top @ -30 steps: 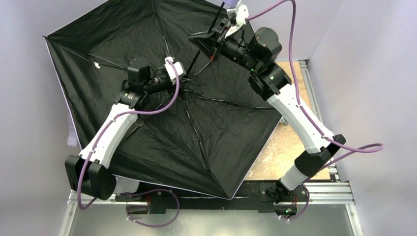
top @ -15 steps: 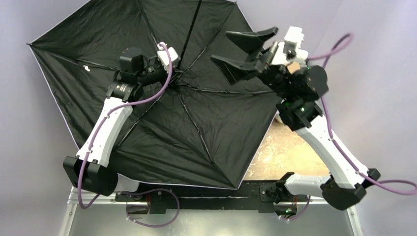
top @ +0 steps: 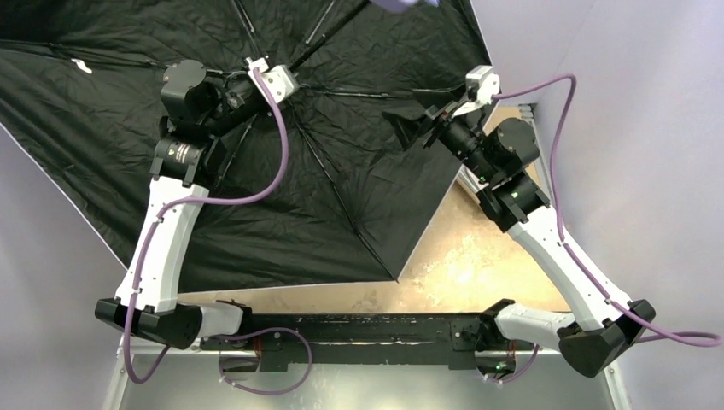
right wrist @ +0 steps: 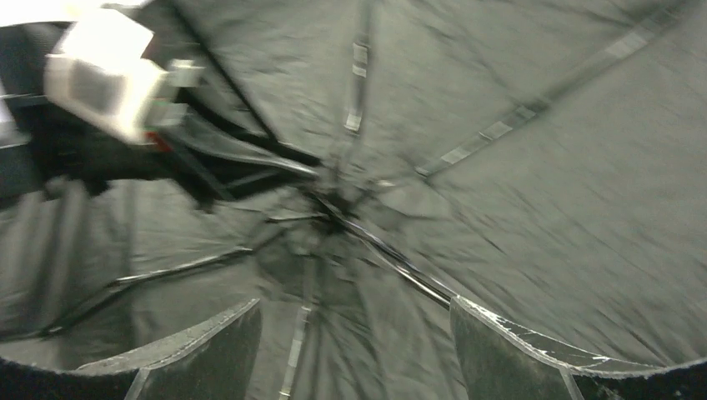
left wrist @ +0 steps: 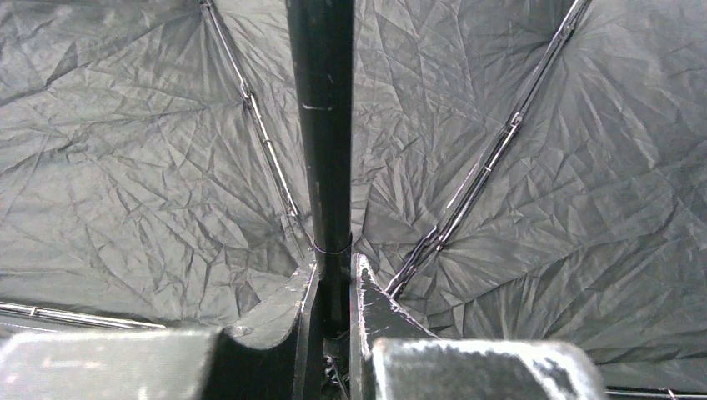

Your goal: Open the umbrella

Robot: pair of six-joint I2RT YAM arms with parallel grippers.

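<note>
The umbrella (top: 359,196) is spread open, its black lining and ribs facing the top camera across the upper left. Its thin black shaft (top: 333,34) runs up toward the top edge. My left gripper (top: 294,68) is shut on that shaft close to the hub. In the left wrist view both fingers (left wrist: 371,304) press the shaft (left wrist: 325,125) from either side. My right gripper (top: 408,120) hangs open beside the canopy's right part and holds nothing. Its fingers (right wrist: 517,350) stand wide apart in front of the ribs and hub (right wrist: 333,208).
Bare wooden tabletop (top: 478,256) shows below the canopy's right edge. A black base rail (top: 367,329) runs along the near side and a metal frame (top: 534,120) stands at the right. Pale lavender walls close in all round. The left wrist camera (right wrist: 108,71) shows in the right wrist view.
The right gripper has opened, let go of the shaft and drawn back to the right. The left arm has lifted the open umbrella up and to the left.
</note>
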